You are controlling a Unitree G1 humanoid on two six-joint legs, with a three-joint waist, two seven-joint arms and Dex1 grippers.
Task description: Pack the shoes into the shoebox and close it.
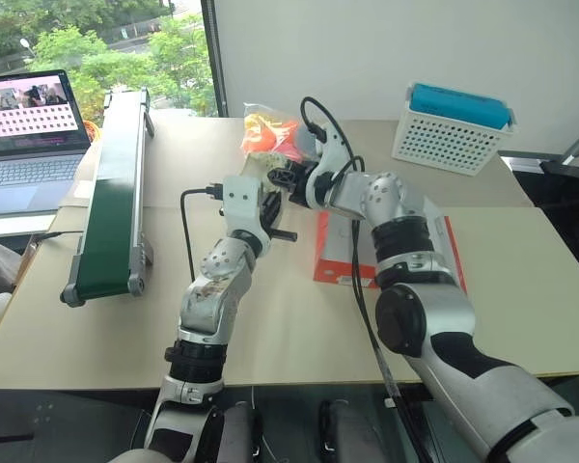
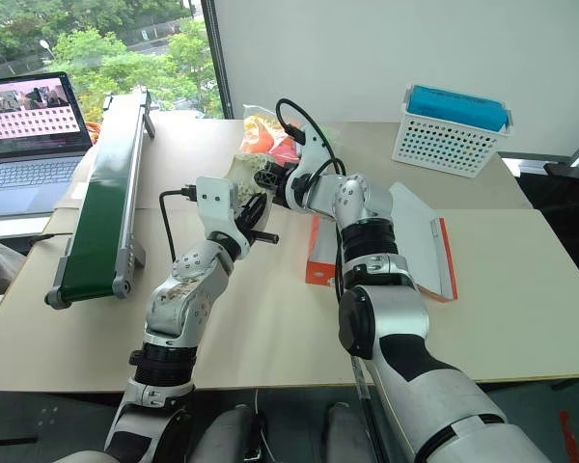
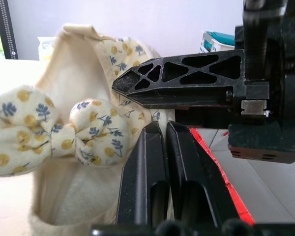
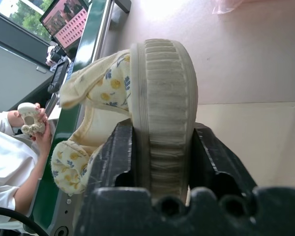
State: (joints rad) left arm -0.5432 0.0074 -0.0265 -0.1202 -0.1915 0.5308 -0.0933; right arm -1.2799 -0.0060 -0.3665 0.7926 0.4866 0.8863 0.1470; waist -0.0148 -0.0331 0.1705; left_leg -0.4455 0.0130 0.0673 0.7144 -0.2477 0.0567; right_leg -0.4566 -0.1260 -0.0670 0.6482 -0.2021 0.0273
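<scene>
A small cream shoe [image 3: 83, 128] with yellow dots, blue sprigs and a bow hangs in the air over the table's middle. My left gripper [image 3: 160, 125] is shut, its tips pinching the shoe's fabric edge. My right gripper [image 4: 162, 130] comes in from the other side and clamps the ribbed pale sole [image 4: 164, 98] between its two fingers. In the head views the two grippers meet at the shoe [image 1: 256, 166]. The orange-red shoebox [image 2: 318, 253] lies open on the table under my right arm, and its white-lined lid [image 2: 420, 236] is flipped out to the right.
A green conveyor belt [image 1: 111, 193] runs along the left, with a laptop [image 1: 29, 135] beyond it. A clear plastic bundle of orange toys [image 1: 268, 130] sits behind the shoe. A white perforated basket with a teal top [image 1: 454, 130] stands at the back right. A person's hands hold the other cream shoe.
</scene>
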